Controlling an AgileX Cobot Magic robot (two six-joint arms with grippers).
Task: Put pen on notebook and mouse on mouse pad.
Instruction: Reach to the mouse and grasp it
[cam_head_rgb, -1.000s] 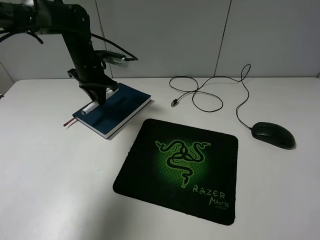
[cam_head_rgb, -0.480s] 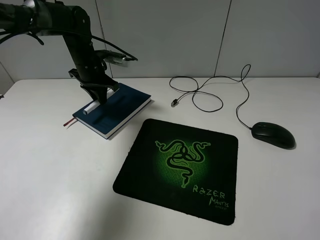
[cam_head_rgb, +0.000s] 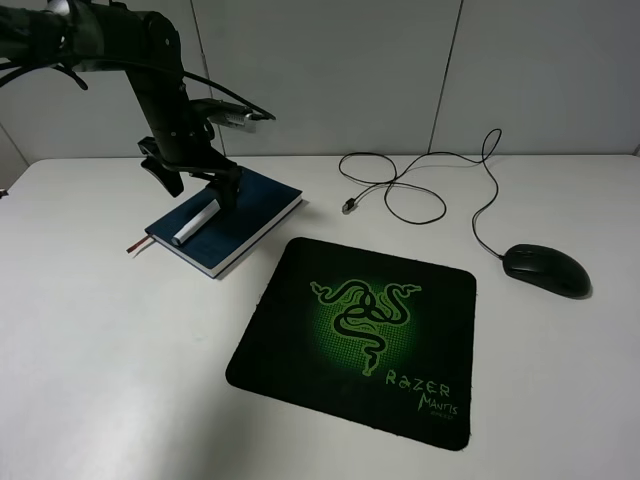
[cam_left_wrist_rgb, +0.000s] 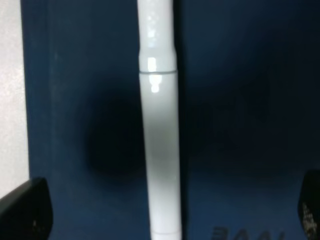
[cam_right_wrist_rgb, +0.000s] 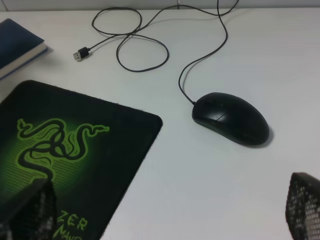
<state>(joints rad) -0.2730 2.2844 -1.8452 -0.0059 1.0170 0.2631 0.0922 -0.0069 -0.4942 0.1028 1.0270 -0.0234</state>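
**Pen freed on the notebook; mouse comes next**

Half a second ago the left gripper (cam_head_rgb: 200, 193) was closed on the pen. Now we see it at the same height, jaws spread wide. The notebook (cam_head_rgb: 245, 212) carries the pen (cam_head_rgb: 195, 226), which lies flat along its cover, touching neither finger. We judge that half done.

The mouse pad (cam_head_rgb: 300, 345) lacks the mouse (cam_head_rgb: 545, 270), which sits on the table (cam_head_rgb: 100, 350) well apart. The right gripper (cam_right_wrist_rgb: 165, 210) hangs near it, jaws spread.

On the pad we see a green snake logo (cam_head_rgb: 362, 325). We read "RAZER", then a smaller "Mantis", then a line too tiny to read.
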